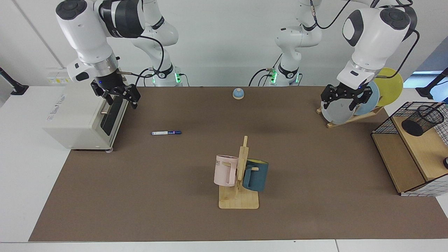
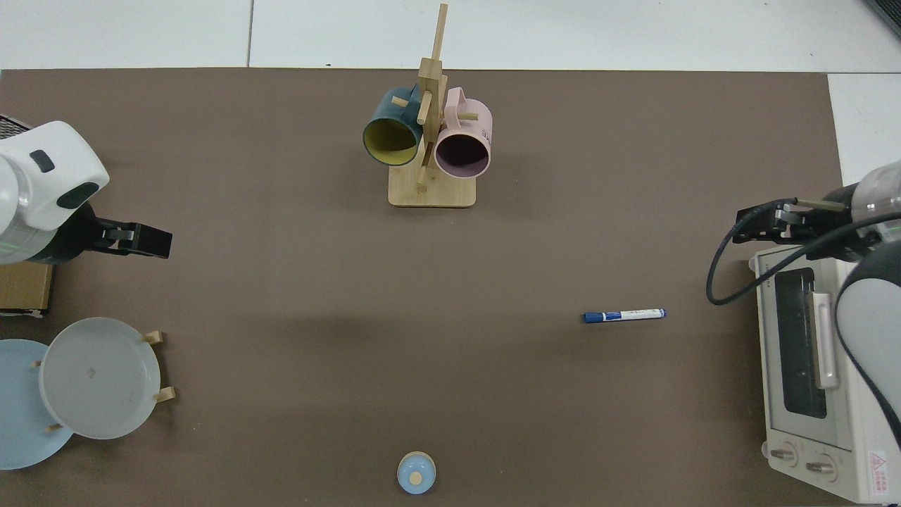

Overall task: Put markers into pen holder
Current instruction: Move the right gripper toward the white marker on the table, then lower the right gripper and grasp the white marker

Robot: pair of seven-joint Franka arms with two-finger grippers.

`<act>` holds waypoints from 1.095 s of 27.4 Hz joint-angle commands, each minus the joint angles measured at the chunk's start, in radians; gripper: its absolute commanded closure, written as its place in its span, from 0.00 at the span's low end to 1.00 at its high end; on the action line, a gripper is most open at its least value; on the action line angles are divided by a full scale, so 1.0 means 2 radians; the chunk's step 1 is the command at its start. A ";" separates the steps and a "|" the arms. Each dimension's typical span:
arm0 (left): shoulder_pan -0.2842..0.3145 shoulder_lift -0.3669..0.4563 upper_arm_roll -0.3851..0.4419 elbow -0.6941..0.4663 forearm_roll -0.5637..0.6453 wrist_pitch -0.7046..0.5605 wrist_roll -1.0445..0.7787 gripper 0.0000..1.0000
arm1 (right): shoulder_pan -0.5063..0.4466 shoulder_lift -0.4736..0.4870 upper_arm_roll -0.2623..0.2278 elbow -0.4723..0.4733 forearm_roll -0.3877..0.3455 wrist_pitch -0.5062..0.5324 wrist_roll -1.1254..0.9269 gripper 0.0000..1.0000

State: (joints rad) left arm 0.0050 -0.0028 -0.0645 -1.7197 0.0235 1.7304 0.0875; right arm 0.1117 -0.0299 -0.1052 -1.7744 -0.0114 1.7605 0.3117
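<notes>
Brown mat point(image 1: 140, 196); pen holder point(image 1: 422, 120) facing-view only

2 white arms, black grippers and cables (green lights at bases).

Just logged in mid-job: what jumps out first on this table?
A lone marker lies flat on the brown mat, near the toaster oven. The right pincer hangs open over that oven. The pen holder sits far across in the wire basket, past the left pincer at the plates.

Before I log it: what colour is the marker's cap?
Dark blue, on the marker; clearest in the top view.
</notes>
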 commanded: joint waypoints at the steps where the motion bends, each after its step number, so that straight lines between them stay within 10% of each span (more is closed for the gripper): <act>1: -0.003 -0.012 0.005 -0.018 -0.007 0.010 0.007 0.00 | -0.002 -0.011 0.005 -0.058 0.009 0.049 0.125 0.00; 16: -0.003 -0.016 0.005 -0.026 -0.007 0.012 0.018 0.00 | 0.018 0.014 0.006 -0.201 0.040 0.195 0.474 0.00; 30: -0.003 -0.021 0.005 -0.033 -0.007 0.011 0.018 0.00 | 0.016 0.029 0.005 -0.289 0.064 0.282 0.544 0.00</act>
State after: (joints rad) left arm 0.0050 -0.0062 -0.0638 -1.7358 0.0235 1.7307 0.1072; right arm 0.1499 0.0255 -0.0967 -2.2846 0.1015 2.2300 1.3472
